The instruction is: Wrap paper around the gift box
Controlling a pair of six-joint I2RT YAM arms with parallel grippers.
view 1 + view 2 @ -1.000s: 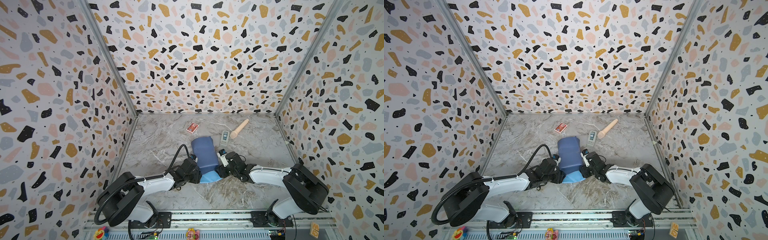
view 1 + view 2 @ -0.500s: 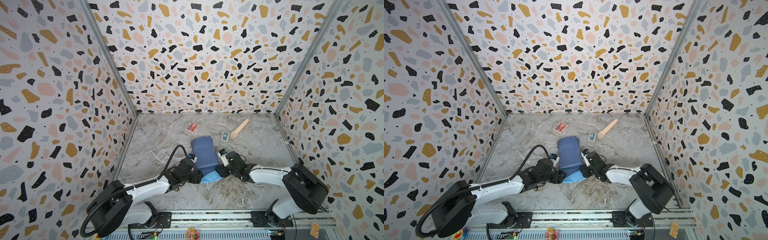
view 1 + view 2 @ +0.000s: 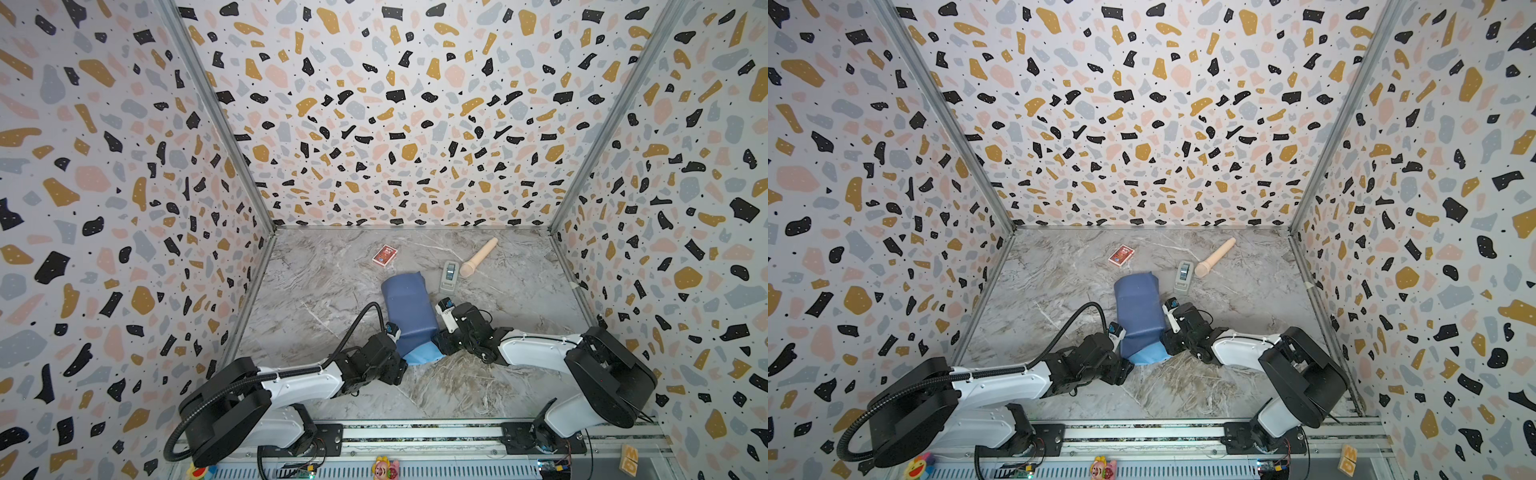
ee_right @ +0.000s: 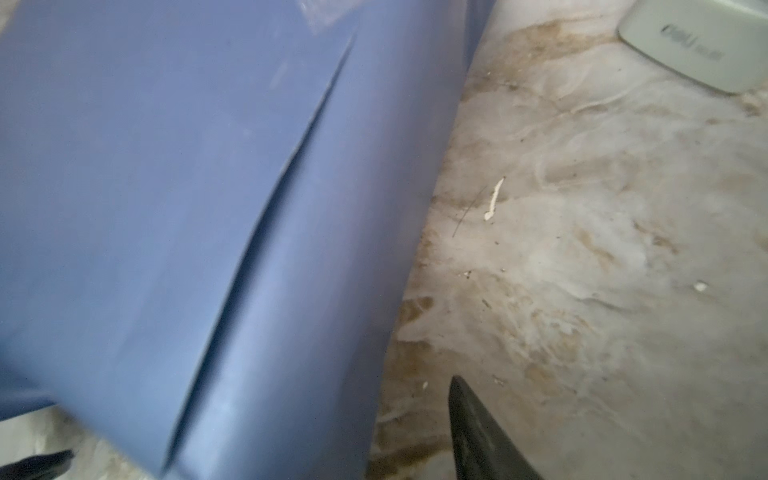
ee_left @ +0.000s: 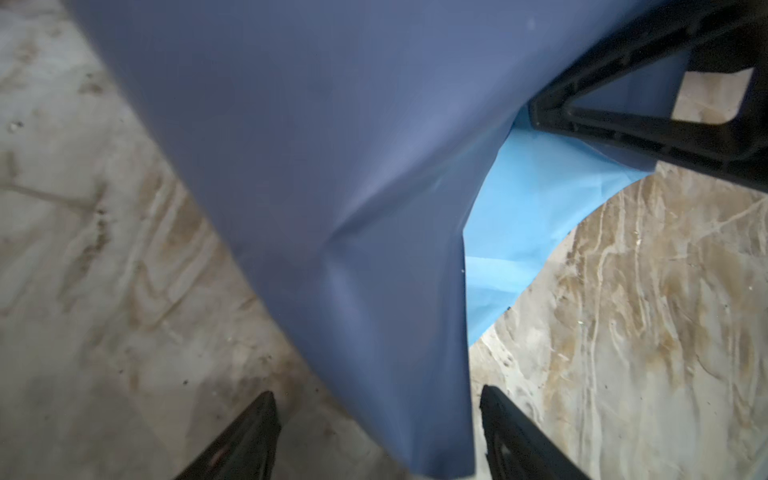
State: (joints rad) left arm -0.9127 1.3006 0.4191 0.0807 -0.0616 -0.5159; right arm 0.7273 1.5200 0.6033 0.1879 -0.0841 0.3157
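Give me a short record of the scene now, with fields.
paper: folded into a raised bundle, light-blue flap out at the near end
box: not visible, likely under the paper
left gripper: open, astride the paper's near edge
right gripper: open, at the paper's near right side
behind: red pack, grey device, wooden stick, all apart from the paper

Terrazzo walls (image 3: 374,104), grey marbled tabletop (image 3: 519,299)
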